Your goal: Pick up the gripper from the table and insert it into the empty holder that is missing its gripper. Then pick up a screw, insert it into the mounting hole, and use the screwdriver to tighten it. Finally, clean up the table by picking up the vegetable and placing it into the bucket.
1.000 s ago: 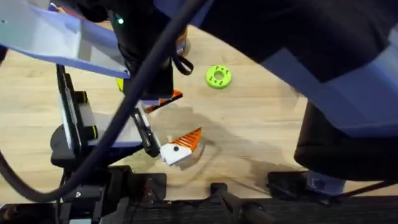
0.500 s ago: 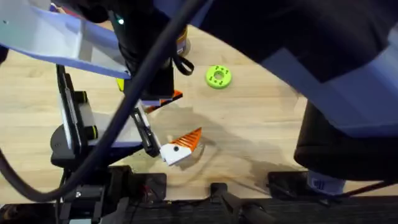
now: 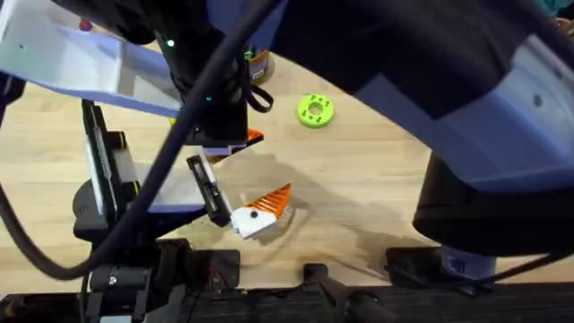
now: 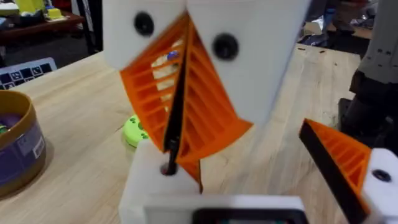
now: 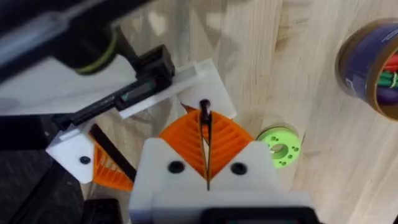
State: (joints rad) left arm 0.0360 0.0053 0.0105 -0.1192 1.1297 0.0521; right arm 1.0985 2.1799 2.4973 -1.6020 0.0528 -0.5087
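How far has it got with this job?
Only fitting the orange tip into the holder looks finished. The left tool stands open, the white holder being part of it. The right tool pinches a small dark screw, not yet inserted. Driving it in, tightening, then tidying into the bucket remain.

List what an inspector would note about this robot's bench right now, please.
Surface: bare wooden table.
Job's things: white holder right under the right gripper's tips; a finished orange tip on a white base lies nearby; bucket upright, apart from them.
Clutter: green disc, lying flat.
Grippers: right gripper has its jaws closed on what looks like a small dark screw, at the holder's hole.
Cables: a black cable hangs across the overhead view.
Surroundings: a side table with small items stands behind.
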